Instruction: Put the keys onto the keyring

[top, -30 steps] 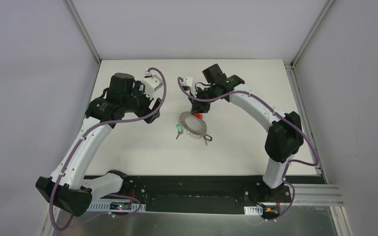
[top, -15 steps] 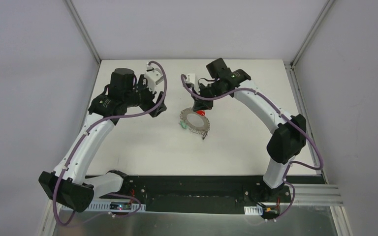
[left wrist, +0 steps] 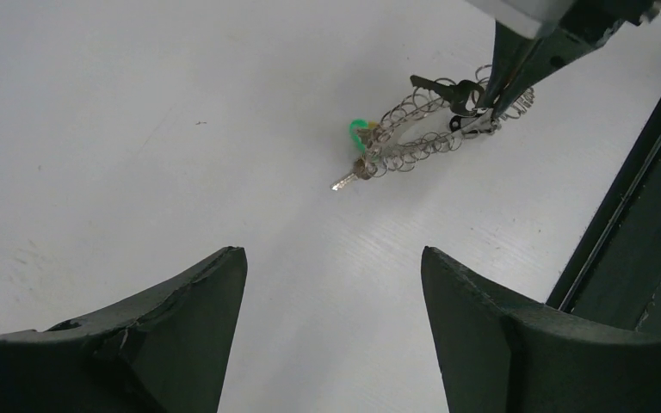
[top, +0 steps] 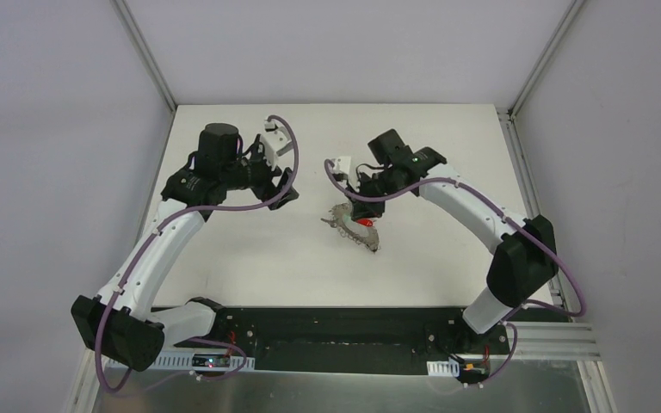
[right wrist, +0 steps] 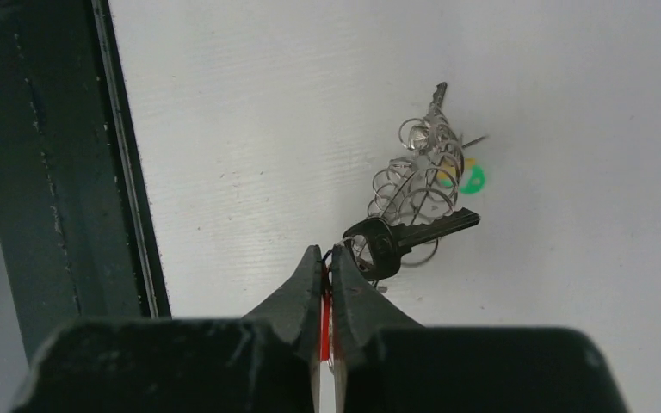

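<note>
Keyring (right wrist: 406, 182), a large grey metal ring rimmed with coiled wire loops, shown tilted and nearly edge-on. Its near end meets the fingertips of the right claw (right wrist: 325, 251), and the rest of the keyring runs straight ahead of that claw, slanting down toward the white table (left wrist: 138, 129); whether the far end touches the surface cannot be told.

Right claw: closed, with a red plastic key head (right wrist: 325, 303) pinched between its two fingers.

Keys gathered at the ring:
- a black-headed key (right wrist: 409, 235) just ahead of the fingertips, lying crosswise with its blade pointing to the claw's right
- a green plastic key head (right wrist: 475, 179) and a yellow plastic key head (right wrist: 446, 177), farther ahead and to the right
- a bare silver key blade (right wrist: 437, 96) projecting at the farthest point from the claw

Left claw (left wrist: 334, 255): jaws spread wide with nothing between them, held over bare table; the keyring sits ahead of it and to its right, well apart.

A dark rail (right wrist: 52, 172) along the table edge lies to the left of the right claw and to the right of the left claw, each in its own wrist view
</note>
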Controlling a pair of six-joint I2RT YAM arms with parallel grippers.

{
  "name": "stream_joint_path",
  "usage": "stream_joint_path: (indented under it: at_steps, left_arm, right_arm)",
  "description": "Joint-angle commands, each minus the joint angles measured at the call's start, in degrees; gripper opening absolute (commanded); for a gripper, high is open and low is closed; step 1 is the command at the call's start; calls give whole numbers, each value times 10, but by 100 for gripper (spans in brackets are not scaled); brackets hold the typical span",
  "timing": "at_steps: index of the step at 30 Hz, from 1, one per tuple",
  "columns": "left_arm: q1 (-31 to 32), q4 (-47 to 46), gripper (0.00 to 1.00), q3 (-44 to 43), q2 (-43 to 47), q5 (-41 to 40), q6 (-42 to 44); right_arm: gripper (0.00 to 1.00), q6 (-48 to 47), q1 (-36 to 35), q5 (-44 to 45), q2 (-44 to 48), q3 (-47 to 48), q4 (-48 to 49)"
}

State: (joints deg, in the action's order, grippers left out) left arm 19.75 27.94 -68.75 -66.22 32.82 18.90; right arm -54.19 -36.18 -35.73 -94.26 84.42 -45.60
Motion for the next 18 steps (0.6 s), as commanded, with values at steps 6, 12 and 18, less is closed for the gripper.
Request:
stream_joint_path:
  at_steps: [6,12,18]
  left_arm:
    - [-6,32,76,8,16,-54,26]
    - [-6,76,77,-5,36,-127,28]
    - [-15,100,78,-11,59,-222,13]
  right_arm:
    - [6,133,-79,103,34,-128,142]
    - [7,186,-120,131,-3,-150,195]
    - [9,217,-138,155,-63,-147,215]
